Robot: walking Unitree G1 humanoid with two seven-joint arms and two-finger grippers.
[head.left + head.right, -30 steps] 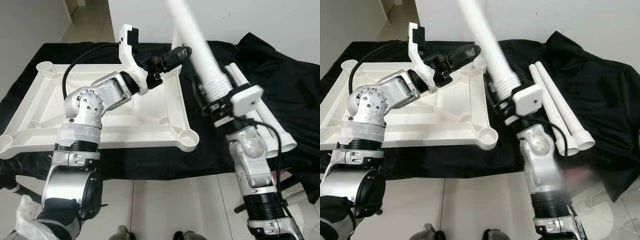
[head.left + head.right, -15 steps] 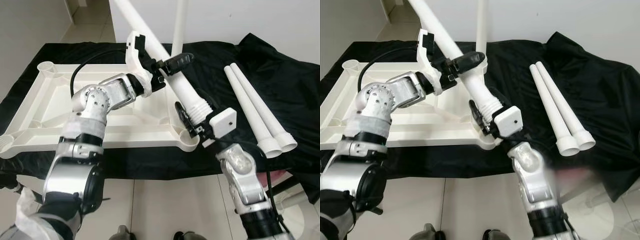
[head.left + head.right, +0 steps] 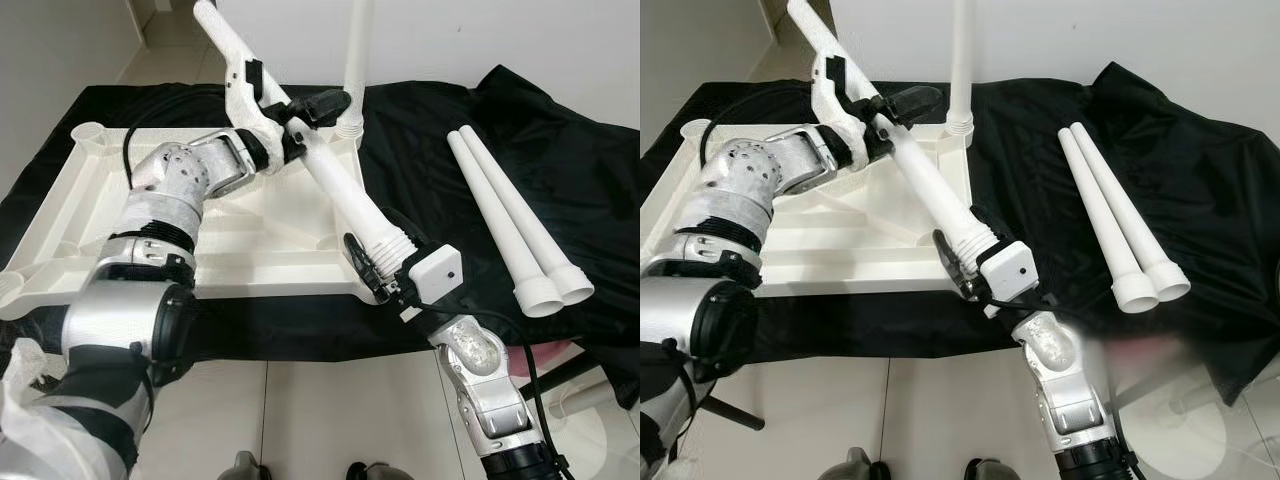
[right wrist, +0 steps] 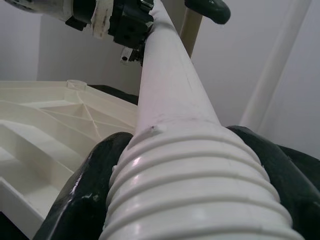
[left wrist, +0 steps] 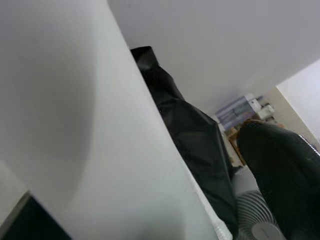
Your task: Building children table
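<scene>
The white table top [image 3: 100,200] lies upside down on a black cloth [image 3: 580,160]. One white leg [image 3: 357,50] stands upright in its far right corner socket. My right gripper [image 3: 383,258] is shut on the threaded end of another white leg [image 3: 340,185], just over the near right corner, which it hides. That leg slants up and back to the left. My left gripper [image 3: 318,122] stands open around the leg's upper part, and one black finger [image 5: 285,170] shows clear of the white tube. Two more legs [image 3: 505,215] lie side by side on the cloth to the right.
The cloth's front edge drops to a pale tiled floor [image 3: 320,410] just before me. A white wall [image 3: 520,40] rises behind the cloth. A fan [image 5: 265,225] stands low in the left wrist view. Bare cloth lies between the table top and the two loose legs.
My right gripper has swung the leg down and left, from high beside the table top to its near right corner. The leg's upper part now lies between the left gripper's fingers.
</scene>
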